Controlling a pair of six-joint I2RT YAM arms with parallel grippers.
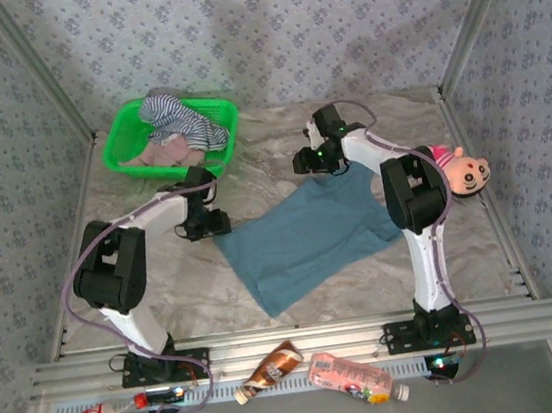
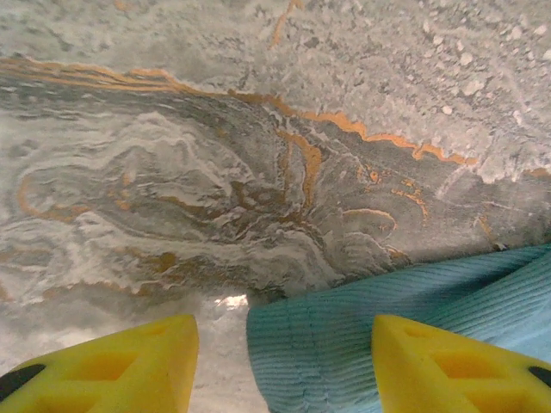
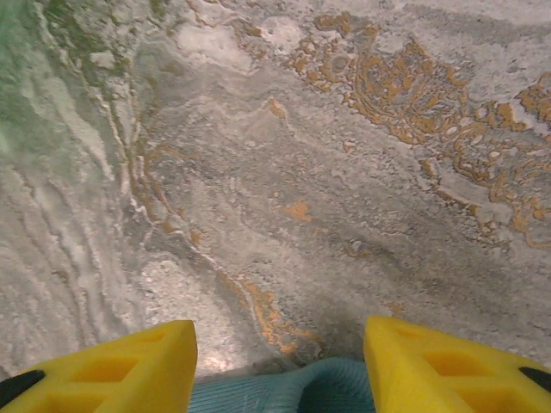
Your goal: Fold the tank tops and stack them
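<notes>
Top external view: teal tank top (image 1: 305,238) is lying spread flat at centre frame on the marbled table (image 1: 181,294). Its long axis is running left to right, tilting slightly up toward the right. Left gripper (image 1: 207,220) is hovering at the garment's upper-left corner. Right gripper (image 1: 318,158) is hovering over its upper edge, right of centre. Each arm is sitting nearer its own end of that edge.

Left wrist view: jaws are standing apart, yellow fingers (image 2: 112,370) straddling the rounded teal corner. The cloth is lying toward the right finger, with bare table by the left one. Nothing is being clamped.

Right wrist view: jaws are likewise parted, with a rounded bit of teal edge showing between them at bottom frame. Strap or hem, cannot tell. Not pinched.

Judgement: the next move is probably calling for both grippers to close on that upper edge and fold across the short axis, toward lower frame.

Surroundings:
- Green basket (image 1: 118,150), upper left, is holding the striped tank top (image 1: 179,116) and pink tank top (image 1: 164,155), near the left gripper.
- Plush toy (image 1: 463,173) is sitting beside the right arm.
- Three bottles (image 1: 353,378) are lying along bottom frame, well apart from the cloth.
- Nothing is lying on the teal top. The right arm is crossing above its right end.
</notes>
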